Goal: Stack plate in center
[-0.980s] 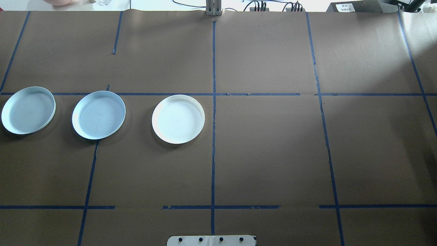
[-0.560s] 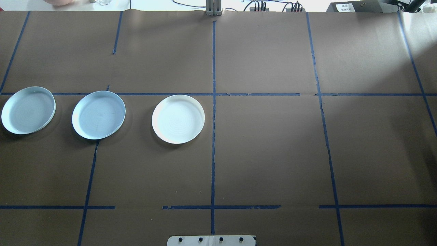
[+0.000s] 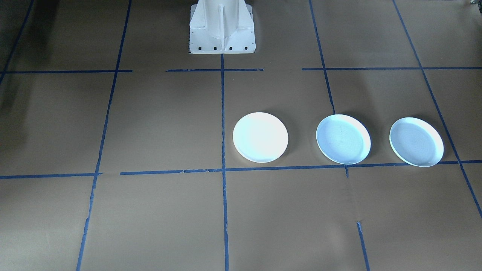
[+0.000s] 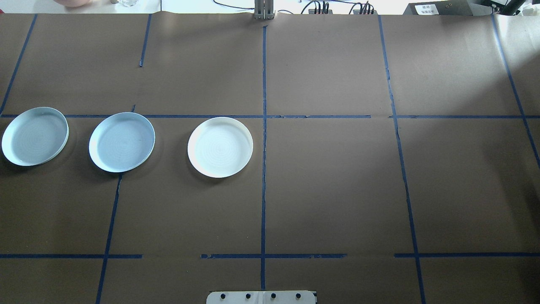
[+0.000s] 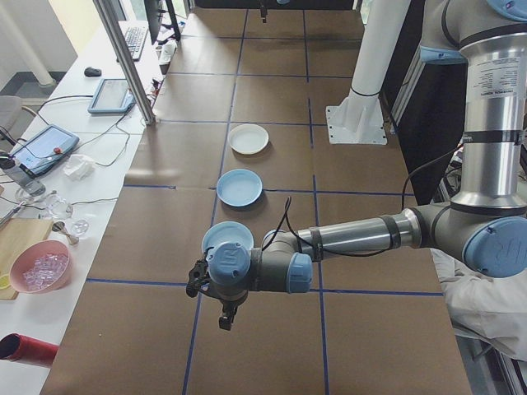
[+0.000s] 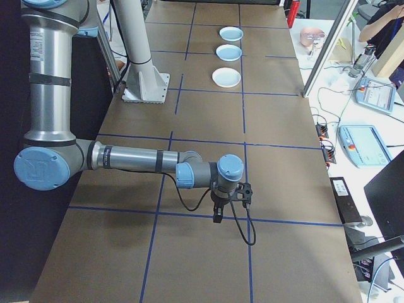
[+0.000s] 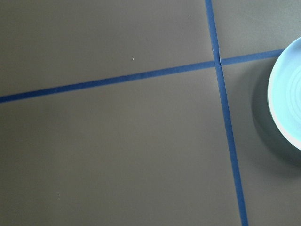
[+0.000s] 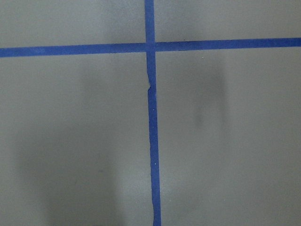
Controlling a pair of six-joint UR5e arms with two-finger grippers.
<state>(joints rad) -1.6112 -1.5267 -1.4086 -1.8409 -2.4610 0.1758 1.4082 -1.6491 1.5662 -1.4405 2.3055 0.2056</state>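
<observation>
Three round plates lie in a row on the brown table. The middle one, the center plate (image 4: 122, 142) (image 3: 343, 139) (image 5: 240, 188) (image 6: 228, 52), is pale bluish with a raised rim and faint rings. A similar bluish plate (image 4: 35, 136) (image 3: 416, 141) lies at the outer left, and its rim (image 7: 287, 99) shows in the left wrist view. A brighter white plate (image 4: 220, 147) (image 3: 260, 137) lies nearest the table's middle line. My left gripper (image 5: 224, 319) hangs just beyond the outer bluish plate (image 5: 226, 239); my right gripper (image 6: 217, 216) hangs over bare table far from the plates. I cannot tell whether either is open or shut.
Blue tape lines (image 4: 264, 126) divide the brown paper into squares. The white robot pedestal (image 3: 221, 28) stands at the table's robot-side edge. A side bench holds tablets (image 5: 113, 95) and a pink bowl (image 5: 39, 267). A person (image 6: 382, 16) sits past the far corner.
</observation>
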